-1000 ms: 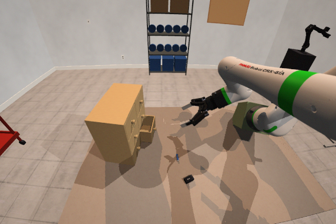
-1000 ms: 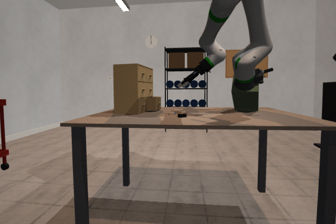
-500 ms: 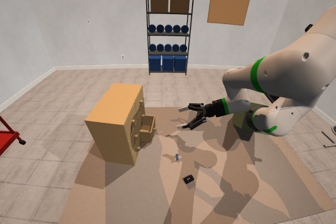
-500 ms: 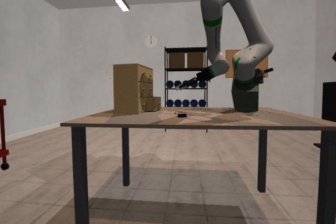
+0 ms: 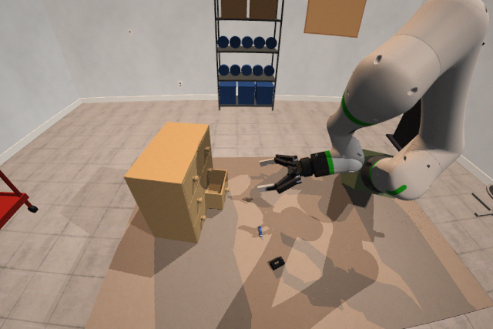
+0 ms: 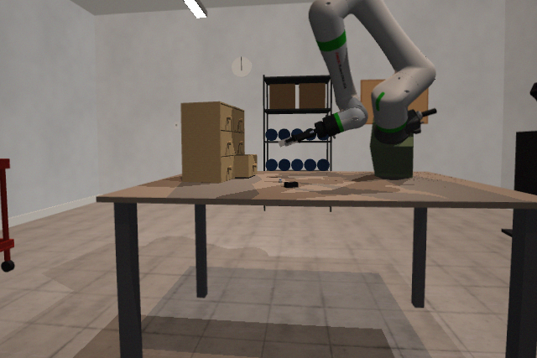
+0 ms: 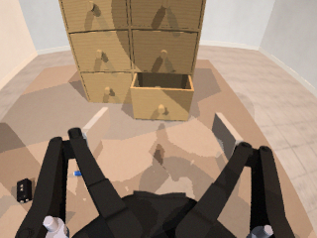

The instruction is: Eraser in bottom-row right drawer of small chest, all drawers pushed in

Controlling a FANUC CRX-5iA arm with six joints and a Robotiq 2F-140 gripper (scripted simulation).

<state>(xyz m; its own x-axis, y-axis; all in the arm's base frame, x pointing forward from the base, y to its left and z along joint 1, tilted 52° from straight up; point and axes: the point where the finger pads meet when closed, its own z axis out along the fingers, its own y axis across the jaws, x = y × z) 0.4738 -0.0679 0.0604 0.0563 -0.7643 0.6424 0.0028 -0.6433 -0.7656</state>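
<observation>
The small wooden chest point(image 5: 171, 150) point(image 6: 199, 142) point(image 7: 116, 47) stands upright. Its bottom-row right drawer point(image 5: 216, 201) point(image 6: 243, 166) point(image 7: 146, 105) is pulled partly out and looks level; the other drawers look pushed in. A small pale spot shows at it, just behind the front wall; I cannot tell whether it is the eraser. The rest of the drawer's floor is hidden or dark. My gripper point(image 5: 259, 175) point(image 6: 283, 142) point(image 7: 161, 119) is open and empty. It points at the chest, a little way in front of the open drawer and higher than it, tilted downward.
A small blue thing point(image 5: 259, 231) point(image 7: 77, 174) lies on the table in front of the chest. A small black block point(image 5: 276, 263) point(image 6: 290, 184) point(image 7: 24, 190) lies farther toward the table's near edge. The green robot base point(image 6: 392, 158) stands at the right.
</observation>
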